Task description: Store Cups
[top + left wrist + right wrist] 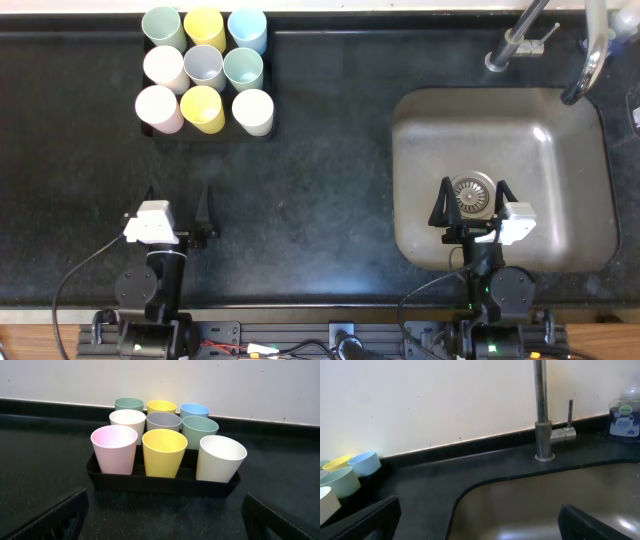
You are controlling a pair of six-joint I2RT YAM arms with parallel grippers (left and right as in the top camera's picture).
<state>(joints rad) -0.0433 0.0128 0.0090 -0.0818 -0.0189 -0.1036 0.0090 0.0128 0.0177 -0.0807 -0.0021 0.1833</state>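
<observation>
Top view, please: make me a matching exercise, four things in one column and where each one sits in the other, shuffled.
Things
1. pink cup
2. blue cup
3. grey cup
4. tap

Places
a. middle of the tray
b. behind the sink, by the wall
c. tray corner on the left, on the arms' side
d. tray corner on the right, on the wall side

Pairs: 1-c, 2-d, 3-a, 4-b
</observation>
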